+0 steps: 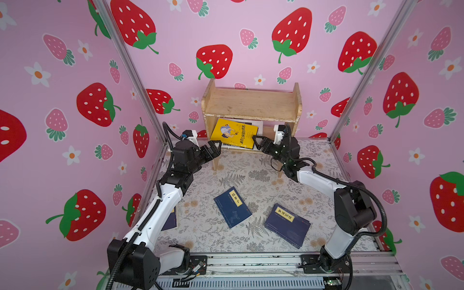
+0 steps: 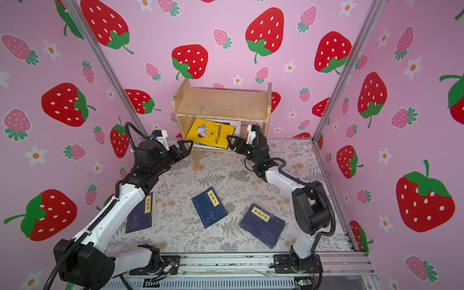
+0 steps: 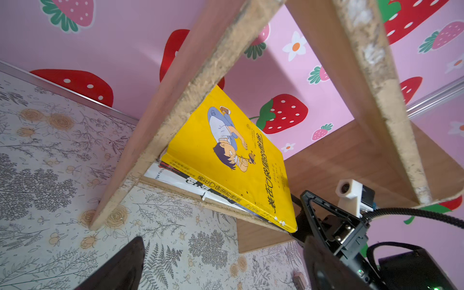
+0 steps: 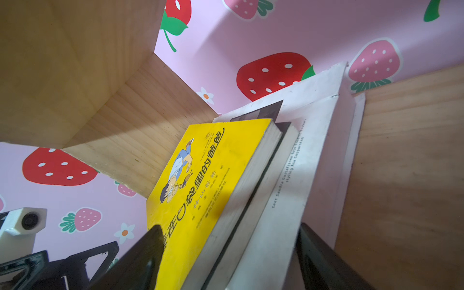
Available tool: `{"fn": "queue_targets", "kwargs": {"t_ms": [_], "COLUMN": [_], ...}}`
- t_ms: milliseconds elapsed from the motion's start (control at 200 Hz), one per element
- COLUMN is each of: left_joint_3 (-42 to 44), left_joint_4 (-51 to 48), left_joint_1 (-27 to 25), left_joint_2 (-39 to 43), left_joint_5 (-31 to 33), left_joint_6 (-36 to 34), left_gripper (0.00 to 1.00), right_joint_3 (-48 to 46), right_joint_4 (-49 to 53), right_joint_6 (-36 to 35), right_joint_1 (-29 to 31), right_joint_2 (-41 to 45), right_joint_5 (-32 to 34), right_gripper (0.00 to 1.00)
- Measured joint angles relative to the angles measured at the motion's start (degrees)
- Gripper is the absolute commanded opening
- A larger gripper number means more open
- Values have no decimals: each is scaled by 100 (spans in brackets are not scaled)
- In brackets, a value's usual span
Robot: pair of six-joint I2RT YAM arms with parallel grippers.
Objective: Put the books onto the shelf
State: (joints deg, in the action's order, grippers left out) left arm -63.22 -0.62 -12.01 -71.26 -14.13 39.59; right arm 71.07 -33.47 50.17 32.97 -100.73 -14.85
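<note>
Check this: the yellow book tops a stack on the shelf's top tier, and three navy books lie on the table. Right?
No. The yellow book tops a stack on the lower tier of the shelf; both top views show the top tier bare. Three navy books do lie on the table.

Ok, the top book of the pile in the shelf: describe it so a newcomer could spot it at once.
Find the wooden shelf against the pink back wall. On its lower tier a pile of books lies flat, and the yellow book is the top one, turned askew. It alone has a bright yellow cover with a cartoon boy; the white book beneath sticks out past it.
</note>
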Motion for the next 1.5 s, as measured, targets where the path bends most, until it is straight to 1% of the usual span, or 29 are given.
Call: {"fn": "queue_targets", "kwargs": {"t_ms": [185, 410, 575, 885, 1231, 1501], "left_joint_3": [9, -94, -341, -713, -798, -798], "left_joint_4": [385, 420, 525, 905, 1180, 1340], "left_joint_1": [-216, -623, -643, -664, -664, -669], "left_joint_2": [-337, -931, -1209, -1438, -1818, -1884], "left_joint_5": [-352, -452, -444, -450, -446, -431], "left_joint_6": [498, 796, 955, 1189, 1467, 1615], "left_gripper": [99, 99, 99, 99, 99, 99], "right_joint_3": [4, 9, 13, 13, 17, 35], "right_joint_4": [-4, 0, 7, 11, 20, 52], "right_joint_6": [-2, -9, -9, -20, -35, -44], "right_joint_1": [13, 13, 13, 13, 15, 15], "right_joint_2": [-7, -4, -4, -4, -4, -4], "right_joint_5": [7, 11, 11, 11, 11, 11], "right_gripper": [84, 84, 84, 84, 84, 84]}}
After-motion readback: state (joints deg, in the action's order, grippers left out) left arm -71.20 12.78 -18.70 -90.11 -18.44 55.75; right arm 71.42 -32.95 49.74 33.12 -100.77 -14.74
